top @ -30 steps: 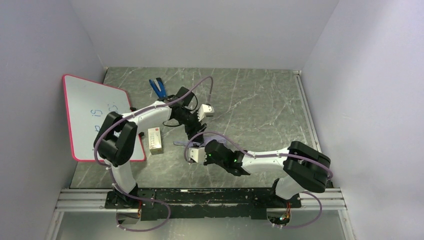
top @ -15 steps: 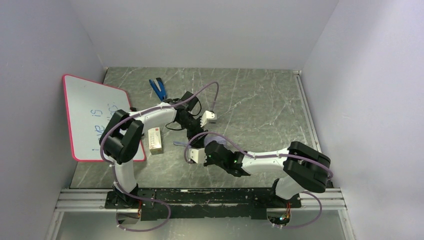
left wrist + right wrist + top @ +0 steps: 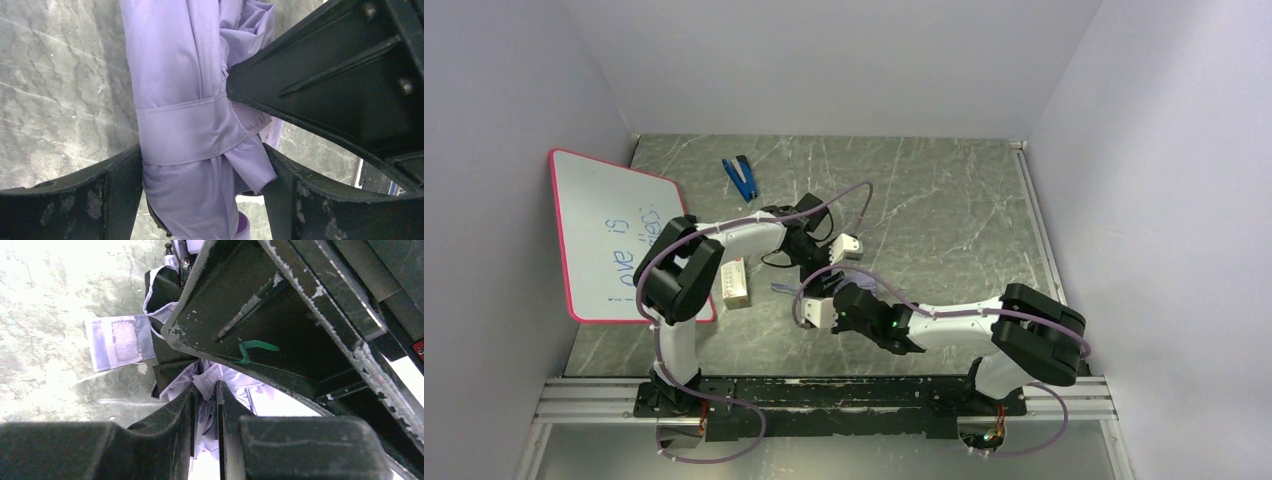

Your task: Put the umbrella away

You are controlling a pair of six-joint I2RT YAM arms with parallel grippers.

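Note:
The umbrella (image 3: 175, 75) is a folded bundle of pale lavender fabric with its closure strap (image 3: 185, 127) wrapped across it and the lavender handle (image 3: 243, 227) at the bottom edge. My left gripper (image 3: 202, 185) is closing on the bundle, one finger against each side. My right gripper (image 3: 205, 405) is shut on a fold of umbrella fabric (image 3: 207, 380). The strap's loose end with a fastening patch (image 3: 117, 342) lies on the table. From above, both grippers, the left (image 3: 809, 262) and the right (image 3: 812, 297), meet at mid-table and hide most of the umbrella; a lavender scrap (image 3: 782, 288) shows.
A pink-framed whiteboard (image 3: 609, 235) with blue writing leans at the left. A small white box with a red label (image 3: 735, 280) lies beside it. A blue-handled tool (image 3: 740, 176) lies at the back. Walls close in on three sides of the marbled table (image 3: 944, 220).
My left arm has swung its wrist toward the near right, uncovering more of the whiteboard's writing. My right arm has stayed almost still.

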